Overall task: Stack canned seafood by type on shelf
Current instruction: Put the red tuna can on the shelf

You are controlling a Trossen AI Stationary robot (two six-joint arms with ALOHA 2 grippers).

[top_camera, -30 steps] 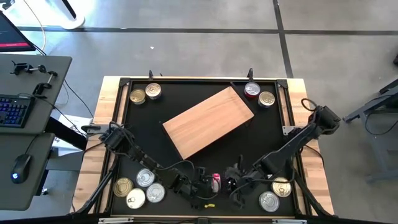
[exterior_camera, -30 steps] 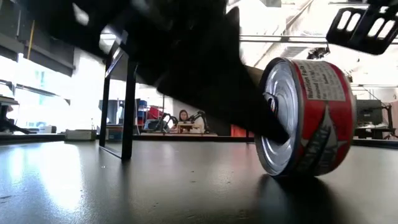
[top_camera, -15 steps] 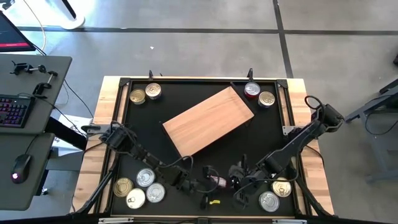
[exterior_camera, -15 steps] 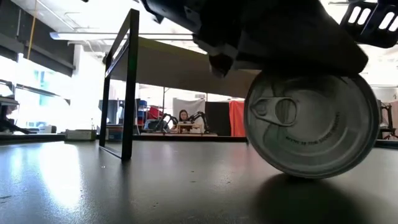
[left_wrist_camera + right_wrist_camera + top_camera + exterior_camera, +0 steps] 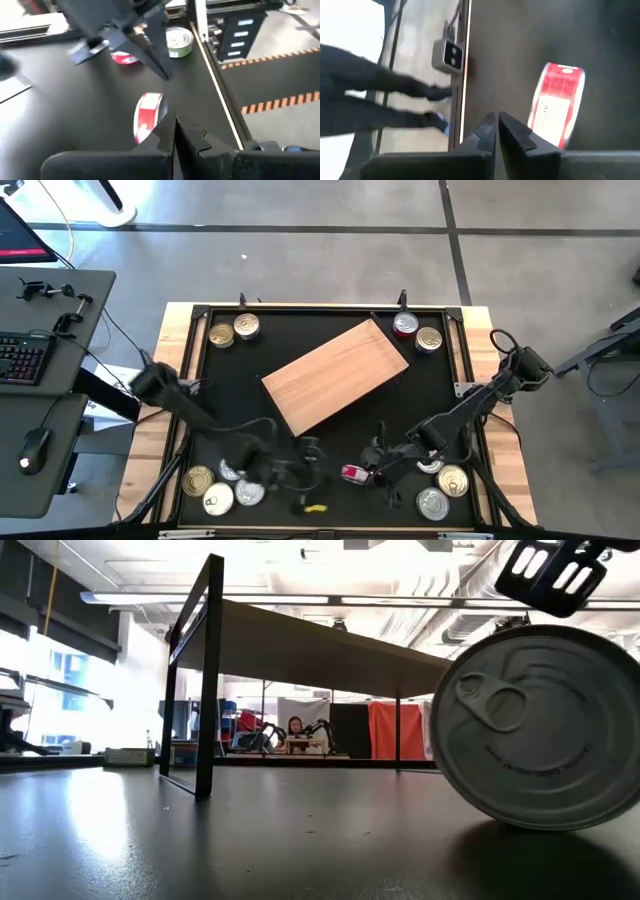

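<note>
The red-labelled can (image 5: 354, 473) lies tipped on its side on the black table (image 5: 420, 395), near the front edge, between the two arms; in the low view its silver pull-tab lid (image 5: 540, 725) faces the camera, so its axis runs roughly front to back and it rests on its curved wall, free to roll. Nothing grips it. The right gripper (image 5: 381, 470) sits just beside the can on its right, fingers pinched together on nothing; from the right wrist the shut fingertips (image 5: 496, 131) point past the red label (image 5: 555, 106), which lies off to one side of them, not between them. The left gripper (image 5: 300, 470) is a little farther off on the can's other side, its fingers also closed and empty in its own wrist view, with the can just ahead of the tips (image 5: 174, 131).

The wooden shelf (image 5: 335, 375) stands at an angle mid-table, bare on top; other cans wait in clusters at the back left (image 5: 233, 331), the back right (image 5: 415, 333), the front left (image 5: 222, 483) and the front right (image 5: 443, 490).

The right arm looks nearer; my guess is it must open, then straddle the can across its flat ends or stand it upright first, since a pinch across the round wall could squirt it away.
</note>
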